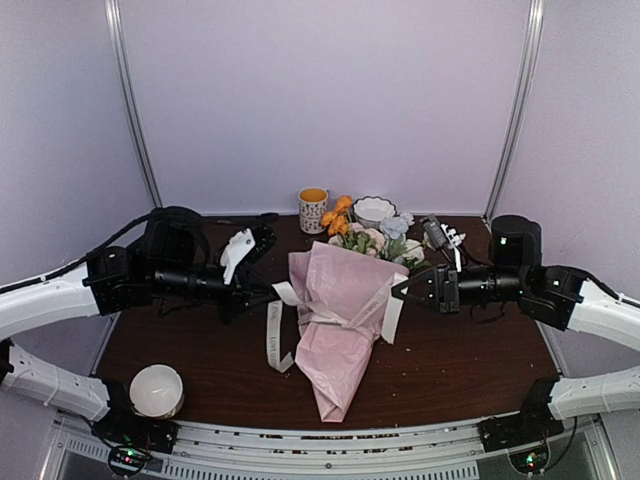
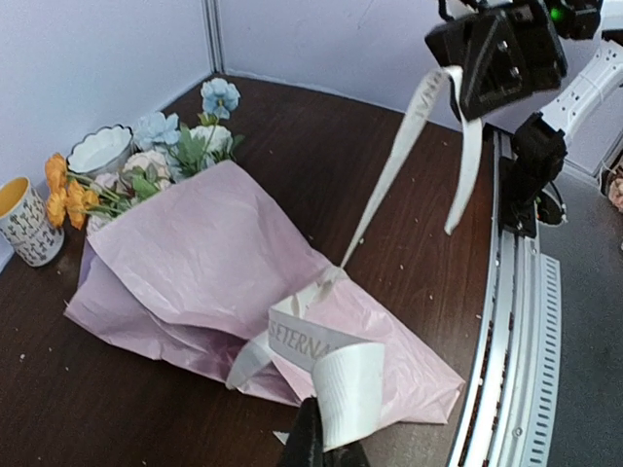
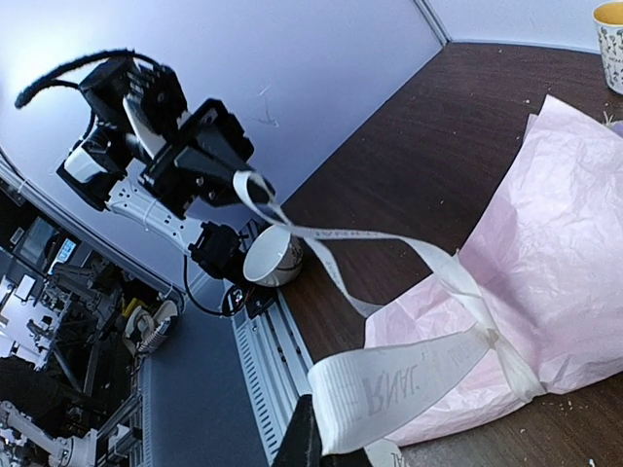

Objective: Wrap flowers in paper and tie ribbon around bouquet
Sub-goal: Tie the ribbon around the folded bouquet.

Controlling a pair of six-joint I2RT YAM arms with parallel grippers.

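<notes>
The bouquet [image 1: 338, 320] lies flat at mid-table, its pink paper cone tapering toward the arms, with the ribbon [image 2: 389, 165] crossed over its waist. The left gripper [image 1: 262, 295] and right gripper [image 1: 400, 290] are each clamped on a ribbon end, one to either side. Assessment: the ribbon looks soft and slick, the paper light and crushable, so grip the ribbon near its ends and tension it gently.

The long flat cream-beige ribbon [image 2: 304, 341] bears grey printed capitals, of which "ETERNA" can be read in the left wrist view and a mirrored "RNAL" shows through its back in the right wrist view, the rest being illegible.
</notes>
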